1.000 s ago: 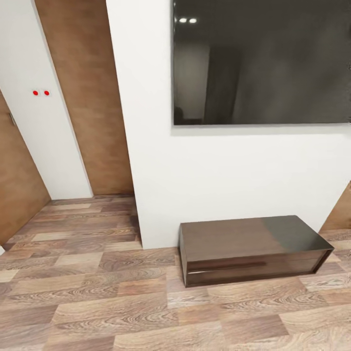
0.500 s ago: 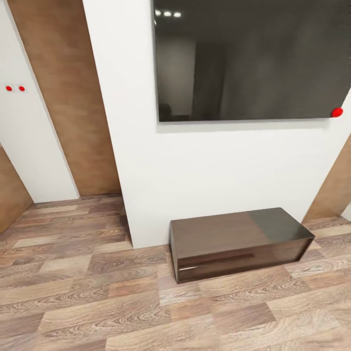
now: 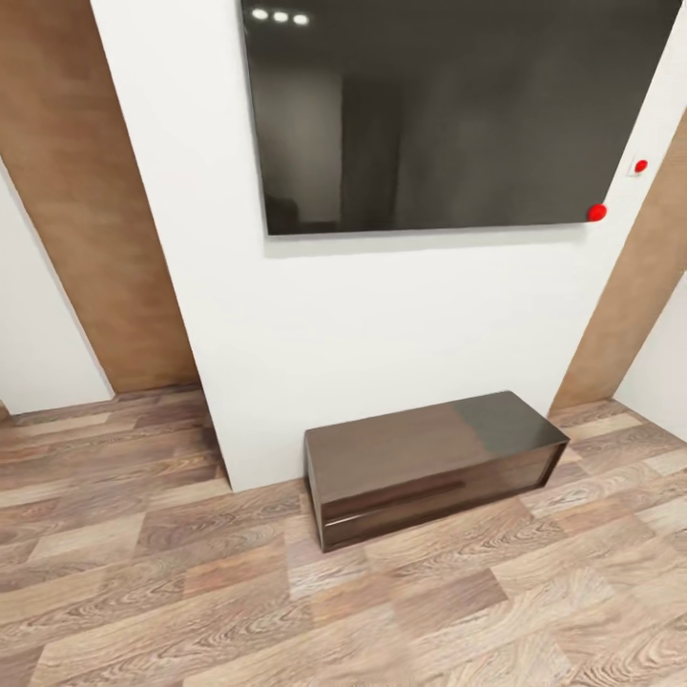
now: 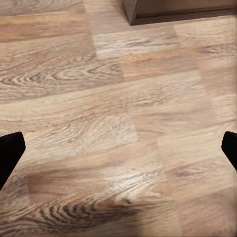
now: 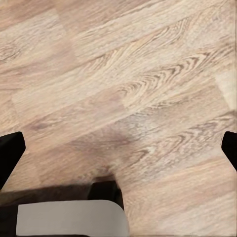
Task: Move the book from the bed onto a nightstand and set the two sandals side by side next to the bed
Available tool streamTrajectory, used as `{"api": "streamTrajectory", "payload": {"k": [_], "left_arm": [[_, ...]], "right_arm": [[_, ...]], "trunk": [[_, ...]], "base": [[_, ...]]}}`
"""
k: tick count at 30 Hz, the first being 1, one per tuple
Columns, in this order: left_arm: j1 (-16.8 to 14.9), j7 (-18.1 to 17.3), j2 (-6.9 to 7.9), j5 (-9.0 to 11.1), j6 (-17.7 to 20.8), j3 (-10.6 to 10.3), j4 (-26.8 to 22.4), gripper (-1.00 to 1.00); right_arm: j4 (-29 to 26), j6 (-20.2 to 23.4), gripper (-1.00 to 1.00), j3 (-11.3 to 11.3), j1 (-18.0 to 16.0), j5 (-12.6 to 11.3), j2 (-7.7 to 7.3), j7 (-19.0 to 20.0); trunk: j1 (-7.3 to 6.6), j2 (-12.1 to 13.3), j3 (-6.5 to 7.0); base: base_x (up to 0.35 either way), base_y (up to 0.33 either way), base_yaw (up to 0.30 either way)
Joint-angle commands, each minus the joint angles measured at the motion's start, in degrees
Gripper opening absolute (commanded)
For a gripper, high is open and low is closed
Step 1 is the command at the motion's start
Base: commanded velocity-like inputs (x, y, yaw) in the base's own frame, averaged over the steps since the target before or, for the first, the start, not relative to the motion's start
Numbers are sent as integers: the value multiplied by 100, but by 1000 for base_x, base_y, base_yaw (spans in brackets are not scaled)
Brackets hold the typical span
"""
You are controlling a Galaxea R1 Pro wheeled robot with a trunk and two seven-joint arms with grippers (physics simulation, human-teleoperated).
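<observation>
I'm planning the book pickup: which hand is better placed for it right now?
Neither yet. Left hand and right hand both hang open and empty over wood floor, facing a low cabinet.

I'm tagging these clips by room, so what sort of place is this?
Probably a room in a home, perhaps a living area or bedroom: a large dark wall-mounted screen, a low dark brown cabinet standing against the white wall beneath it, and wood-plank flooring.

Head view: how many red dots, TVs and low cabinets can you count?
Red dots: 2
TV: 1
Cabinet: 1
Total: 4
</observation>
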Motion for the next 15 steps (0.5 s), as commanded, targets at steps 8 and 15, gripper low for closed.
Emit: {"api": "streamTrajectory", "payload": {"k": [8, 15], "left_arm": [[-2, -4, 3, 60, -19, -22, 6, 100], [-2, -5, -4, 60, -19, -24, 11, 100]], "right_arm": [[9, -11, 100, -5, -5, -60, 0, 47], [8, -11, 100, -5, -5, -60, 3, 47]], "trunk": [[0, -3, -17], [0, -3, -18]], "base": [[0, 0, -243], [0, 0, -256]]}}
